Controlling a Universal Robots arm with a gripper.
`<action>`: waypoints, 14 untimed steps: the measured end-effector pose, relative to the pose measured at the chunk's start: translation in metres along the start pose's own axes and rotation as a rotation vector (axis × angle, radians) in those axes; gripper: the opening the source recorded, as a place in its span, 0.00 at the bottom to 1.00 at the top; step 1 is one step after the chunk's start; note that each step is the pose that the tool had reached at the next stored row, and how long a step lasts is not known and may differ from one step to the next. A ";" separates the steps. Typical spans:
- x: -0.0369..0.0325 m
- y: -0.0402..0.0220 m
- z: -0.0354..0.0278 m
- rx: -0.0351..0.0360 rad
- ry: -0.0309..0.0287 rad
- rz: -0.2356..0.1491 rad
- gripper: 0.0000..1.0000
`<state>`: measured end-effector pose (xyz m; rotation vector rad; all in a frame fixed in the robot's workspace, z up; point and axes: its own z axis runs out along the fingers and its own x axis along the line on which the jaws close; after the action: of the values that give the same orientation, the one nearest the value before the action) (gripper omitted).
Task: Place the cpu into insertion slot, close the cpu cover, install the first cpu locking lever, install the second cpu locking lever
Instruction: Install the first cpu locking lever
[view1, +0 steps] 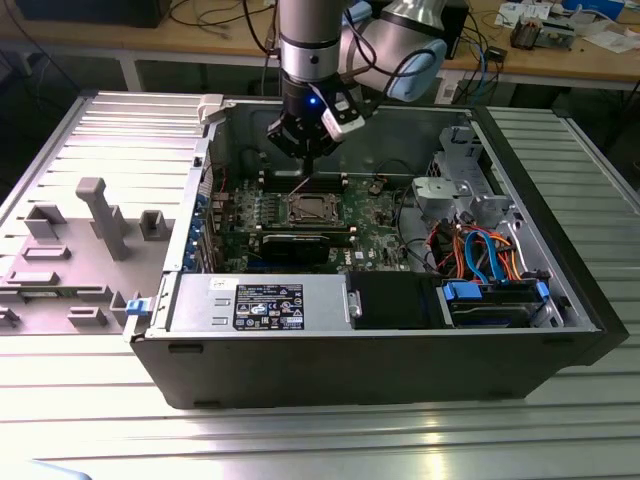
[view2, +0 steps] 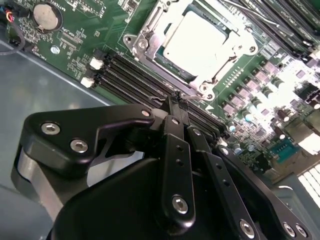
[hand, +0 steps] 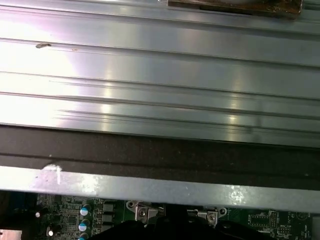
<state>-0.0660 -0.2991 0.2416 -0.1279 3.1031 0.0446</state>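
Observation:
The cpu (view2: 197, 40), with its silvery top, lies in the insertion slot (view1: 309, 208) on the green board inside the open computer case. The cpu cover (view2: 150, 37) lies flat around the chip as a metal frame. My gripper (view2: 177, 97) hangs just above the board beside the socket's corner, its two black fingers pressed together. A thin locking lever wire (view2: 192, 96) runs from the fingertips toward the socket corner. I cannot tell whether the wire is pinched or just touched. In the exterior view my gripper (view1: 304, 168) stands over the socket's far edge.
Long black memory slots (view2: 135, 75) run beside the socket, under my fingers. A black graphics card (view1: 295, 245) lies in front of the socket. The power supply (view1: 260, 300), drive cage and cables (view1: 480, 250) line the case. Grey fixtures (view1: 100, 215) stand on the ribbed table.

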 end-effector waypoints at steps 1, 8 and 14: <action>-0.0007 -0.0001 0.0010 0.0001 0.0000 0.000 0.11; -0.0084 -0.0010 0.0084 0.0003 0.0001 0.004 0.11; -0.0165 -0.0018 0.0159 0.0003 0.0003 0.006 0.11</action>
<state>-0.0488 -0.2991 0.2262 -0.1180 3.1039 0.0443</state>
